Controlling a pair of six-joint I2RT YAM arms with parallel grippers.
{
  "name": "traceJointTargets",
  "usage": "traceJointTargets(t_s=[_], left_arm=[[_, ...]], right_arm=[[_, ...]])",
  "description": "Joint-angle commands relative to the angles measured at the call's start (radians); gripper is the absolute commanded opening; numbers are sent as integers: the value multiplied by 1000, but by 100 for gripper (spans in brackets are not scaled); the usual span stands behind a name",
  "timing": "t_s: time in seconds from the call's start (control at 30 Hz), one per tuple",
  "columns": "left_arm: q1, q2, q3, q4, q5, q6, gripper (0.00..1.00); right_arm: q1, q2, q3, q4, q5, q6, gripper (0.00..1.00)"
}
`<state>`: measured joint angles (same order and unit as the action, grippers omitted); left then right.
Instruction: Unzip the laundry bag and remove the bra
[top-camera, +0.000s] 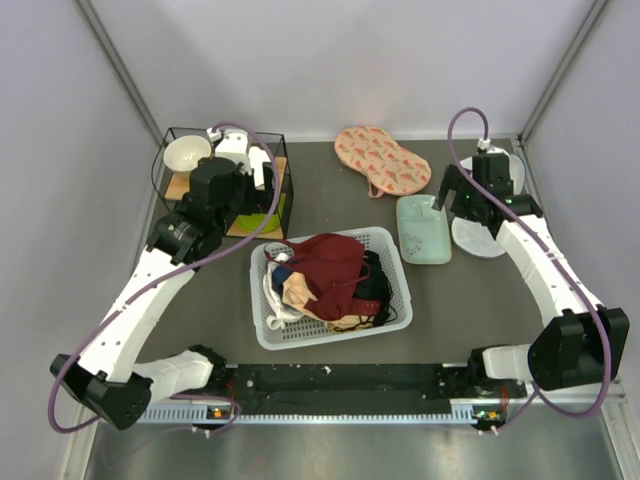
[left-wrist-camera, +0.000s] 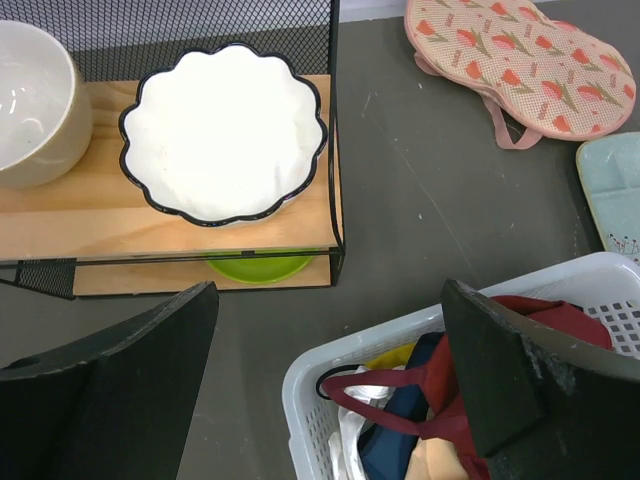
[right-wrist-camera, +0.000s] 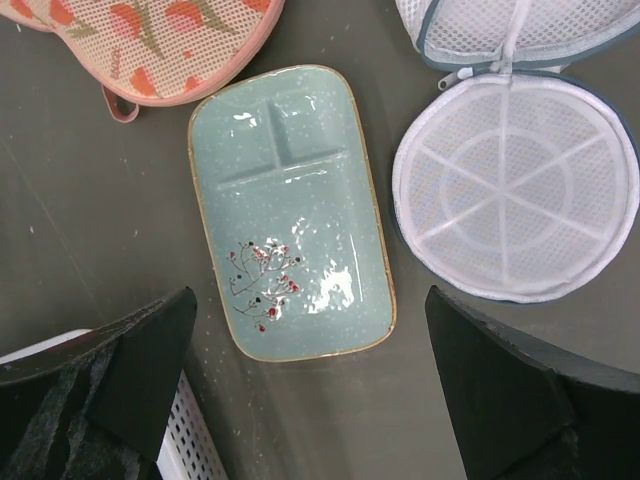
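The laundry bag (top-camera: 382, 160), a peach-pink pouch with red flowers, lies flat and shut at the back of the table; it also shows in the left wrist view (left-wrist-camera: 520, 60) and the right wrist view (right-wrist-camera: 150, 40). No bright red bra is in view. My left gripper (top-camera: 245, 205) is open and empty, above the right side of the wire rack. My right gripper (top-camera: 450, 200) is open and empty, above the far end of the mint-green tray (right-wrist-camera: 310, 390). Neither gripper touches the bag.
A white basket (top-camera: 330, 338) mid-table holds a dark maroon garment (top-camera: 330, 265) and other clothes. A mint-green tray (top-camera: 423, 235) lies right of it. A round white mesh bag (right-wrist-camera: 515, 190) lies at far right. The wire rack (top-camera: 280, 195) holds a bowl (top-camera: 187, 155) and a scalloped plate (left-wrist-camera: 225, 130).
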<state>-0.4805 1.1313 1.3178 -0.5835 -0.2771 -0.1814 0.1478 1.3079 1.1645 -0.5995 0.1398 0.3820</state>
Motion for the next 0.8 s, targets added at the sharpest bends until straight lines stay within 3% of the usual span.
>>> traceJointTargets(t_s=[0.0, 0.47, 0.77], left_arm=[[2, 2, 37, 27, 9, -12, 99], [2, 7, 44, 19, 42, -18, 99], [0, 42, 57, 34, 105, -55, 99]], right_arm=[[-1, -56, -17, 35, -5, -12, 99], [1, -64, -23, 81, -54, -6, 99], [4, 154, 66, 248, -134, 112, 99]])
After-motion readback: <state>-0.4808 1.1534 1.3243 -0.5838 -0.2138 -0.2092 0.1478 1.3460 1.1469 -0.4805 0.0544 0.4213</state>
